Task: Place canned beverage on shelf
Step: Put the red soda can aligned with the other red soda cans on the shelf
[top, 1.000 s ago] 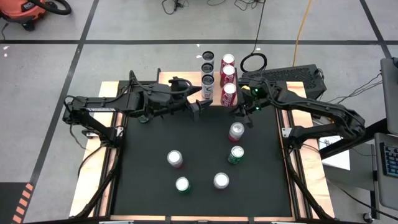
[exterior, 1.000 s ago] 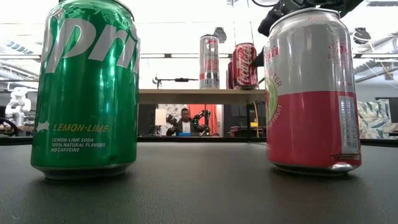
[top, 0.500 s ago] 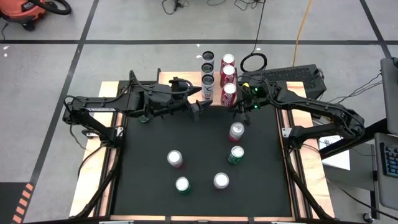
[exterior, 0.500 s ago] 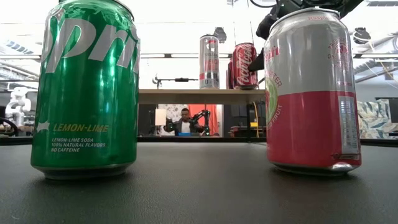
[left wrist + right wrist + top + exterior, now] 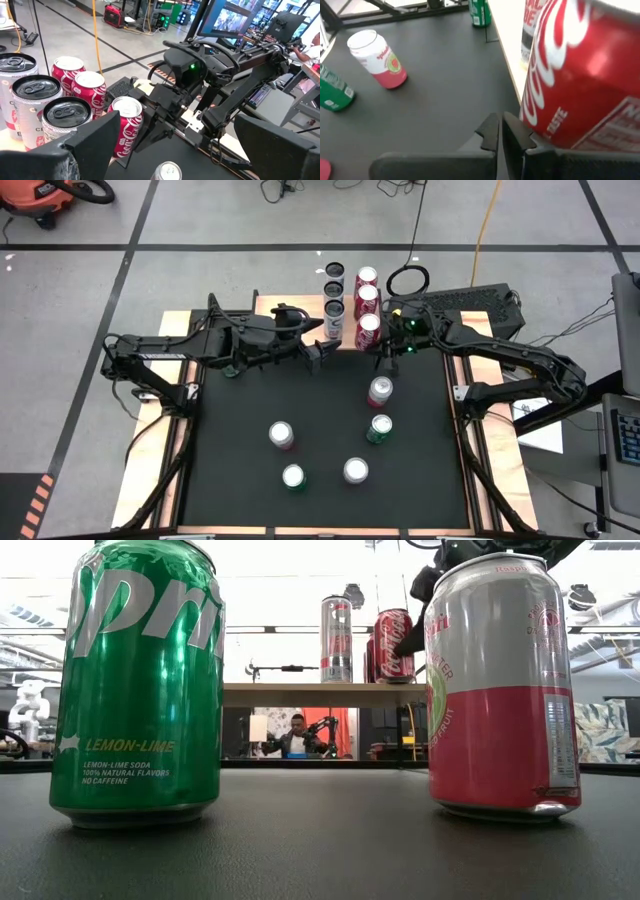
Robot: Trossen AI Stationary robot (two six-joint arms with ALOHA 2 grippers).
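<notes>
Hovering just beside the nearest red cola can [image 5: 367,330] on the shelf [image 5: 300,308], the right hand [image 5: 384,358] has its two fingers pressed together with nothing between them, as the right wrist view shows: the fingertips [image 5: 496,131] meet in a thin line and the can's red wall fills the space right next to them. That can stands at the table-side end of a row of three red cans; a second row of three silver cans [image 5: 333,308] stands alongside on the same light wood top. The left hand [image 5: 318,356] waits on the other side of these rows, its fingers spread wide and empty, just off the shelf's front edge.

In front of the right hand, on the black table [image 5: 240,480], a pink-and-white can [image 5: 379,391] stands closest, then a green can [image 5: 379,427]; three more cans sit farther off toward the table's front.

The main risk looks like the closed right hand brushing the red cola can. They are so close that any sideways drift could nudge it into its neighbours or tip it off the shelf edge onto the table. A second risk: the pink-and-white can stands a little in front of the hand, so a descent that way with fingers shut would likely knock it over rather than straddle it. The two arms also sit near each other across the shelf front, so a careless swing could bring them into contact.
</notes>
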